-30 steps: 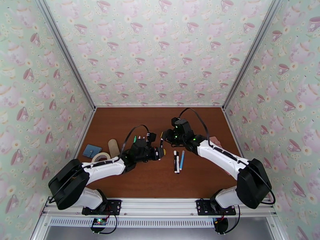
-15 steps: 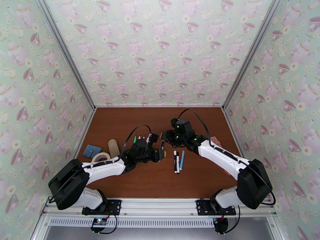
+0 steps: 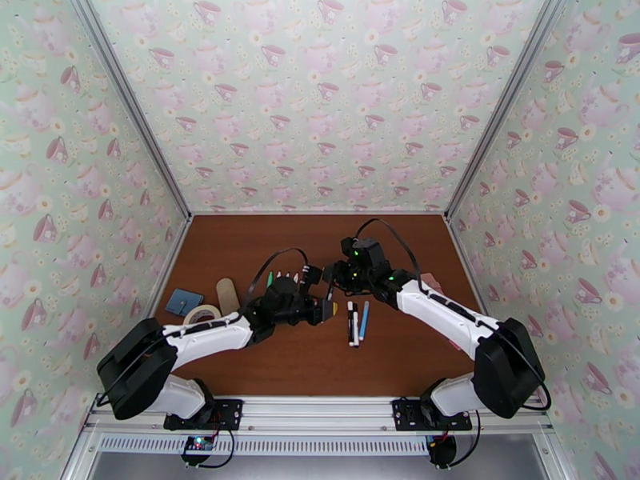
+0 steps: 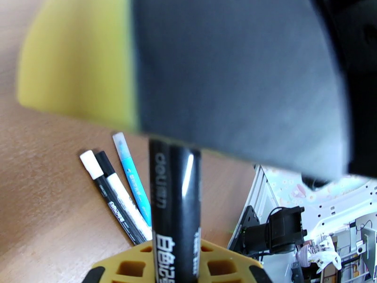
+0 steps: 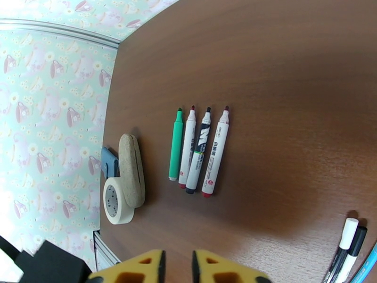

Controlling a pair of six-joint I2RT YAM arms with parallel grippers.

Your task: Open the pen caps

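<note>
Since my left end effector is clamped tight on a black pen with its cap end hidden, I'd call that one in progress. Meanwhile my right end effector is cracked open, empty. From the left one, four uncapped pens lie at 10 o'clock on the desk; three capped pens at 4 o'clock are left to do.

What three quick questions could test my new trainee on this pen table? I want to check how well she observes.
1. True or false: the left hand grips a black plastic marker pen.
2. How many slim pens lie in a row beside the beige rounded lump?
3. Which colour is the pen nearest the lump in that row? A red, B green, C blue.
Key: 1 true; 2 four; 3 B.
</note>
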